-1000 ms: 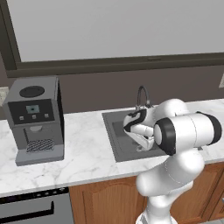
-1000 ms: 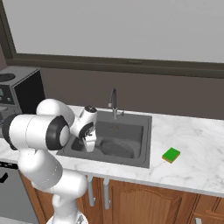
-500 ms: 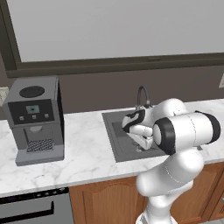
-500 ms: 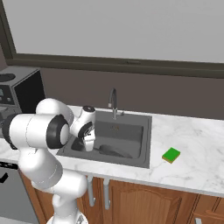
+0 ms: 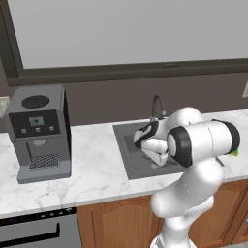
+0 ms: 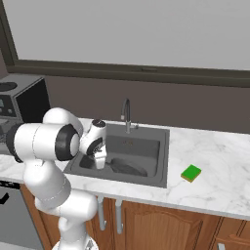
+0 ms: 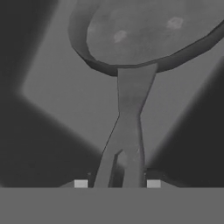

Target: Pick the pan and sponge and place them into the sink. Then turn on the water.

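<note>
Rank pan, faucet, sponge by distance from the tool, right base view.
1. Small round dark grey skillet: in the basin of the dark grey sink, right beside the tool.
2. Thin curved gooseneck faucet: behind the basin.
3. Green-and-yellow rectangular sponge: on the marble counter, beyond the sink's right rim.
</note>
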Robot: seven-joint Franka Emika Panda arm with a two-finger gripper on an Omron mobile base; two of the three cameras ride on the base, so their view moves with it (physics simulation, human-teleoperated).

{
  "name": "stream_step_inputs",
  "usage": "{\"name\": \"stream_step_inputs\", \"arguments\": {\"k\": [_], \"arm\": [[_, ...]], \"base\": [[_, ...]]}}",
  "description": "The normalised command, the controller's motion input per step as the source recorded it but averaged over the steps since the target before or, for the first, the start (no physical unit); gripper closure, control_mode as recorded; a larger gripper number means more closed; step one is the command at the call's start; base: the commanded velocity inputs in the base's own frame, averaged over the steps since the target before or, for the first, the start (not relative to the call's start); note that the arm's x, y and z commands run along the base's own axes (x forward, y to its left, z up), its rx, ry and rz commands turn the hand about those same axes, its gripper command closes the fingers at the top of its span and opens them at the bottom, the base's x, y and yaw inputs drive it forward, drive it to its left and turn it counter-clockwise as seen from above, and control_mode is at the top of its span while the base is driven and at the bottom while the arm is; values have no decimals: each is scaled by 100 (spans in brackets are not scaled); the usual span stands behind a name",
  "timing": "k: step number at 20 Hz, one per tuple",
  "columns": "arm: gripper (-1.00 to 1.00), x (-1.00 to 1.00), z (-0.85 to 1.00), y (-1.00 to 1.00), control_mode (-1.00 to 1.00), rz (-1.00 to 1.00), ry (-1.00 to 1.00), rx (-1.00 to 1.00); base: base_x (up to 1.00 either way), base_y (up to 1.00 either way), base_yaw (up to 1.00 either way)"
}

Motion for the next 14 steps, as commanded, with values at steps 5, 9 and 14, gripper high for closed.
{"name": "stream_step_inputs", "arguments": {"k": [5,9,14], "arm": [[-100,17,-19,2,-100,0,-6,-1],[-100,13,-14,0,-100,0,-7,-1],[-100,9,-8,0,-100,0,-9,-1]], "base": [[0,0,0],[0,0,0],[0,0,0]]}}
